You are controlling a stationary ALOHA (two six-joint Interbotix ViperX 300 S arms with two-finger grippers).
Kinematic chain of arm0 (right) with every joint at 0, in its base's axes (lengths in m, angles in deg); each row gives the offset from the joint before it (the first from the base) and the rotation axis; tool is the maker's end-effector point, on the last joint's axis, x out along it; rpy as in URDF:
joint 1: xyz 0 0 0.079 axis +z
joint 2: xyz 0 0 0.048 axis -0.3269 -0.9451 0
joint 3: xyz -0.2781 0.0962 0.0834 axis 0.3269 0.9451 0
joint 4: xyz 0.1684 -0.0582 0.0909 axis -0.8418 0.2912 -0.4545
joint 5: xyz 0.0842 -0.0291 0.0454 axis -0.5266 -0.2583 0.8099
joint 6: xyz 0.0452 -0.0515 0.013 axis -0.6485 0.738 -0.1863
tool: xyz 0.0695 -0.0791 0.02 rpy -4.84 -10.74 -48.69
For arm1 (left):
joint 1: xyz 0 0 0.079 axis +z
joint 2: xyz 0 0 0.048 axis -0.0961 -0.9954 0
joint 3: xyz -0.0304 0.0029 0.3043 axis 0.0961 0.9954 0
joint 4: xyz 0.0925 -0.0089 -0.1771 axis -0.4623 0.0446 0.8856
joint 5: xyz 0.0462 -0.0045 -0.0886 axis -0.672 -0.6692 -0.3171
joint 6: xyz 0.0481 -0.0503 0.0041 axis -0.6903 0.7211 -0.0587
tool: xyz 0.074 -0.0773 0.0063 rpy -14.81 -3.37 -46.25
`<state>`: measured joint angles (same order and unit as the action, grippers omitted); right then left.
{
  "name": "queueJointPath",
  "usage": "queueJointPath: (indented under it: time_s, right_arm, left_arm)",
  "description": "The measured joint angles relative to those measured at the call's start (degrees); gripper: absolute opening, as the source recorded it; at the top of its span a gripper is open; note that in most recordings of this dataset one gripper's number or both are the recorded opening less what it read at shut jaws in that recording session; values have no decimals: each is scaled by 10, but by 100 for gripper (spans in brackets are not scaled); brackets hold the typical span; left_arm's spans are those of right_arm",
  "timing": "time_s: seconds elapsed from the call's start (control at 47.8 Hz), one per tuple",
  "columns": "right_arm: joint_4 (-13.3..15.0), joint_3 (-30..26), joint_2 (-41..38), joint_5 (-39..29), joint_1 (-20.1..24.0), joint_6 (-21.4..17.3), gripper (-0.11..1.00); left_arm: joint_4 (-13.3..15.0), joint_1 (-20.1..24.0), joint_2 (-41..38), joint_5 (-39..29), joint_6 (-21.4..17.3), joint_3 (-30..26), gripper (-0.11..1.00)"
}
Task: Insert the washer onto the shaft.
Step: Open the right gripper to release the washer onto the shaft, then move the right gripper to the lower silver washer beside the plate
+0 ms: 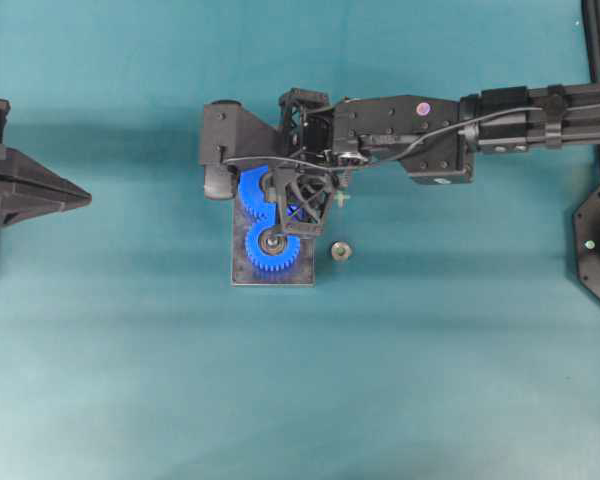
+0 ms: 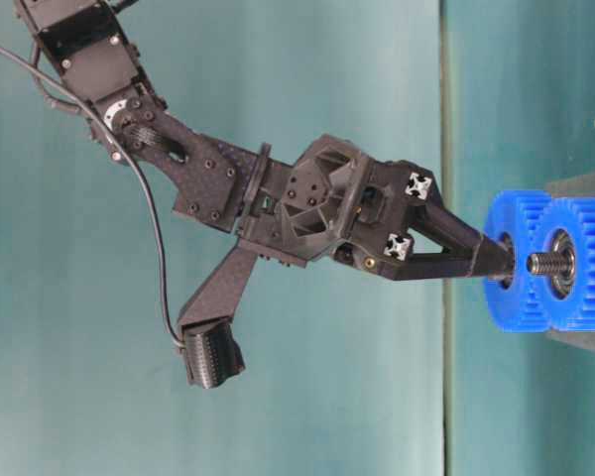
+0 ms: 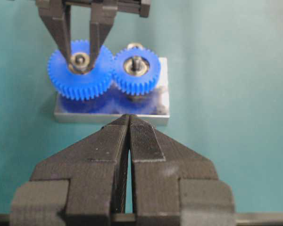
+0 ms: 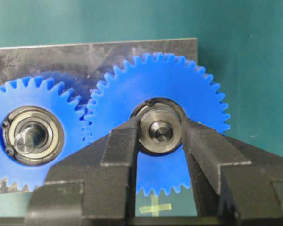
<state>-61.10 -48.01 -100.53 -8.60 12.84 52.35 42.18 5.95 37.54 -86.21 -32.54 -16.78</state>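
Note:
Two meshed blue gears stand on a grey metal plate. In the right wrist view a silver washer sits round the shaft at the middle of the right-hand gear, and the shaft's tip shows through its hole. My right gripper reaches down over that gear, a finger pressed to each side of the washer. The left wrist view has the same washer between those fingers. My left gripper is shut and empty, off to the left.
A second small metal ring lies on the cloth just right of the plate. The other gear's bearing and shaft are bare. A yellow tape cross marks the cloth beside the gear.

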Motion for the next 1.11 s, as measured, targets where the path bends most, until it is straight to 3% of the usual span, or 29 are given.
queueJointPath:
  time_s: [0.146, 0.251, 0.523, 0.69, 1.108]
  right_arm:
    - [-1, 0, 0, -1, -1, 0, 64]
    - [-1, -6, 0, -6, -1, 0, 75]
    - [-1, -9, 32, -60, 0, 0, 75]
    - [-1, 33, 80, -78, 11, -12, 75]
    - [-1, 182, 116, 16, 77, -73, 73]
  left_arm:
    - [0, 0, 0, 0, 0, 0, 1]
    - [0, 0, 0, 1, 0, 0, 1]
    - [0, 0, 0, 1, 1, 0, 1]
    - [0, 0, 0, 1, 1, 4, 1]
    - [0, 0, 0, 1, 1, 4, 1]
